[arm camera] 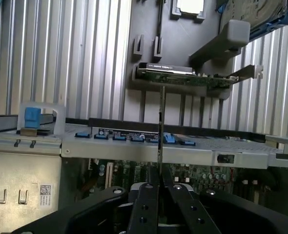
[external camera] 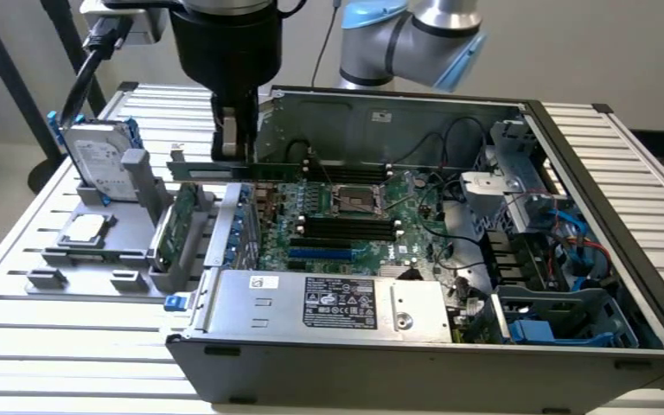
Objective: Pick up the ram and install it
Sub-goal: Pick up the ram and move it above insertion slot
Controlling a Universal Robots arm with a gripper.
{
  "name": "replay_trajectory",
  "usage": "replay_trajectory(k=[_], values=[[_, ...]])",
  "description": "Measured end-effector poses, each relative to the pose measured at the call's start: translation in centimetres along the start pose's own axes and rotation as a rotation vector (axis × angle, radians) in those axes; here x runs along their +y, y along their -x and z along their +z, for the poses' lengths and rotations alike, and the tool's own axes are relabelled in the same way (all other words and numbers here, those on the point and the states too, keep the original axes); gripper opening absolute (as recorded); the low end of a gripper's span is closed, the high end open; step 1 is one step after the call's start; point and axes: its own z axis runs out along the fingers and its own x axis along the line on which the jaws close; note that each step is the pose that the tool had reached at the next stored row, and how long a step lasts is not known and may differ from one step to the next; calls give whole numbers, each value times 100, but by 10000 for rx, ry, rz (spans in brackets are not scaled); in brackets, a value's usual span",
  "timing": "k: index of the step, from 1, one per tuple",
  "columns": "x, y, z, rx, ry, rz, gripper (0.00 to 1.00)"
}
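Green against the grey metal, the ram [external camera: 200,169] hangs level in the exterior view, pinched in the closed claw [external camera: 232,154] above the open computer case [external camera: 344,117], by its wall on the exterior view's left. The pickup is done. The black memory slots [external camera: 344,229] below appear unfilled, so seating remains. In the wrist view, the ram [arm camera: 161,122] runs edge-on straight out of the claw [arm camera: 158,190], over the case's rim.

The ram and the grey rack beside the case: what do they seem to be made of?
Ram: thin, flat green board, likely fibreglass circuit laminate with a slight sheen. Grey rack: uniform matte grey in chunky moulded shapes, probably plastic, though painted metal can't be ruled out.
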Motion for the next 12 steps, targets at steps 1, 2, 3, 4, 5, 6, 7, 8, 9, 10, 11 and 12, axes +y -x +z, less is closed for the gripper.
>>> replay_trajectory(k=[1, 2, 3, 4, 5, 6, 7, 8, 9, 10, 11, 12], values=[[-45, -3, -2, -2, -1, -2, 14], [-93, -7, -4, -3, -1, -3, 14], [-137, -10, -6, -3, 0, -4, 14], [-183, -13, -8, -2, 0, -4, 14], [-228, -16, -10, -3, 0, -5, 14], [-273, -19, -11, -3, 0, -7, 14], [-318, -22, -13, -3, 1, -8, 14], [-361, -26, -15, -2, 2, -10, 14], [-410, -29, -15, -1, 2, -14, 14], [-456, -33, -14, -1, 4, -19, 14], [-501, -36, -13, -2, 3, -24, 14], [-546, -40, -11, -3, 4, -28, 14]])
